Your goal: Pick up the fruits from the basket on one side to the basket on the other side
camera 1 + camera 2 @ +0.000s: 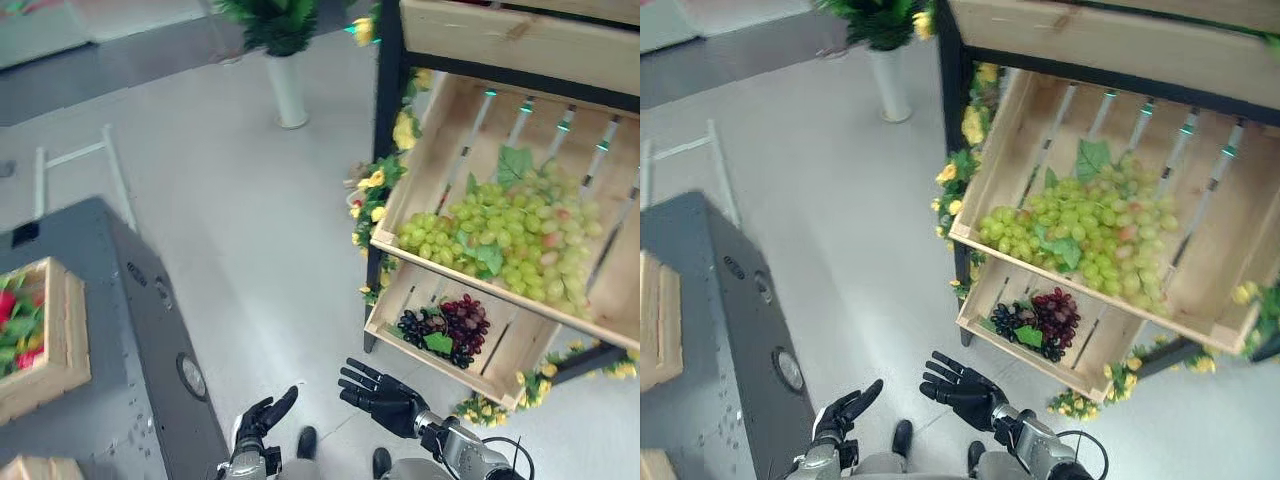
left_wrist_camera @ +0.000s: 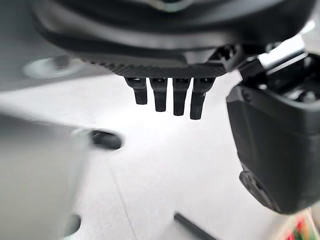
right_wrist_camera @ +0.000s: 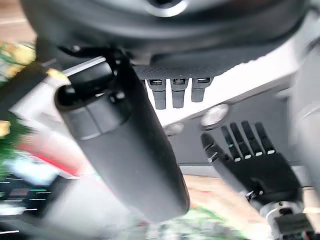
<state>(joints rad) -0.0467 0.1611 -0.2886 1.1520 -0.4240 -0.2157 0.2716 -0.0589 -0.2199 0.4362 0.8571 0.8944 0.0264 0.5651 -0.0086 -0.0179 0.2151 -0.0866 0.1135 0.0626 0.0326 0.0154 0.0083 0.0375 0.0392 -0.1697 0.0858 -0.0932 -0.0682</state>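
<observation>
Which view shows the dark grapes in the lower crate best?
The left eye view: the dark grapes lie unobstructed in the lower crate. The right eye view shows them equally whole, just shifted. The wrist views give nothing recognisable of them.

Slatted crates (image 1: 440,130) of pale, unfinished wood on a black metal frame (image 1: 385,150); smooth, glossy green grapes (image 1: 510,240); matt grey speckled cabinet (image 1: 120,330); smooth pale floor (image 1: 250,230).

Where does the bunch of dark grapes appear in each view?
Left eye view: dark grapes in the lower crate, lower right of centre.
Right eye view: same bunch, slightly nearer centre.
Wrist views: I cannot make it out.
Shared landmark: the green grapes in the crate above.
</observation>
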